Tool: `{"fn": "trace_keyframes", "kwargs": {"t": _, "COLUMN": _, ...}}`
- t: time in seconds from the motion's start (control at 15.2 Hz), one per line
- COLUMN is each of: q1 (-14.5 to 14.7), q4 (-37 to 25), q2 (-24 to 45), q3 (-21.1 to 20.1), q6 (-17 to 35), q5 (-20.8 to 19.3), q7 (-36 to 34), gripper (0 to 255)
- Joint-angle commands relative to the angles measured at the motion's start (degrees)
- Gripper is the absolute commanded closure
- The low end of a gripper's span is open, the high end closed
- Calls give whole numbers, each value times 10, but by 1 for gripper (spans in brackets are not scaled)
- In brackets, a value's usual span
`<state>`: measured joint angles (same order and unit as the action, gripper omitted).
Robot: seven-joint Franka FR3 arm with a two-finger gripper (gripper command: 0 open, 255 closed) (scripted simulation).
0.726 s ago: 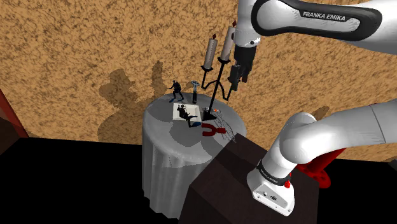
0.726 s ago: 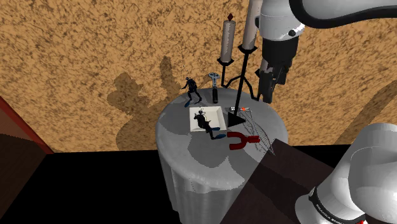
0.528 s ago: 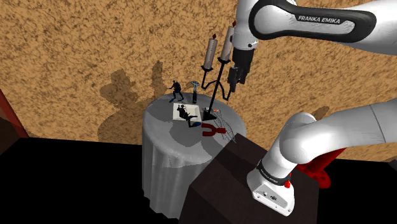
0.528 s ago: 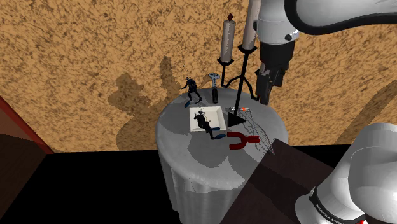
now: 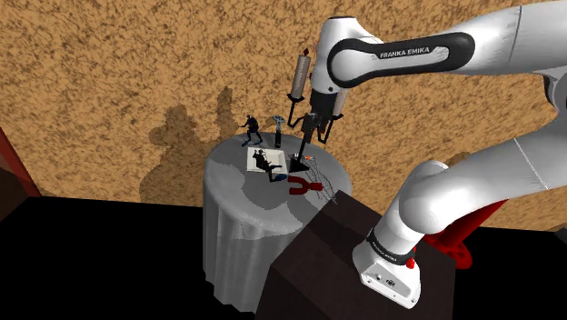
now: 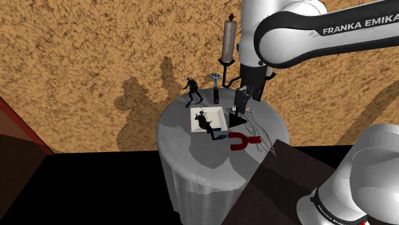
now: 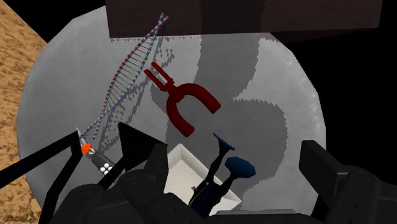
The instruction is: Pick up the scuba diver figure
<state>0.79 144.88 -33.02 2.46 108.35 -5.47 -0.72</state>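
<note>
Black claw (image 7: pixel 224 153) gaping wide, empty, above the bench (image 7: pixel 280 108); scuba diver figure (image 7: pixel 215 177) lies half on the white tray (image 7: pixel 184 167) beneath it, so best centre over the torso, straddle its narrow width, descend clear of tray rim.

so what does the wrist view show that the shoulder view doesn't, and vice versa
Wrist view adds: the gripper plainly open, and the white LEDs on a small torch. Shoulder view adds: a standing dark figure, a candle and the stand. Both share: the table, white tray, diver, red U-shaped piece and helix.
</note>
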Motion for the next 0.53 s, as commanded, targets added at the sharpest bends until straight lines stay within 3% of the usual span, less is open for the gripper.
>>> {"fn": "trace_keyframes", "kwargs": {"t": 0.0, "q1": 1, "q4": 8, "q2": 29, "q3": 7, "q6": 52, "q5": 4, "q7": 4, "gripper": 0}}
{"fn": "trace_keyframes", "kwargs": {"t": 0.46, "q1": 7, "q4": 2, "q2": 165, "q3": 35, "q6": 225, "q5": 34, "q7": 32, "gripper": 0}}
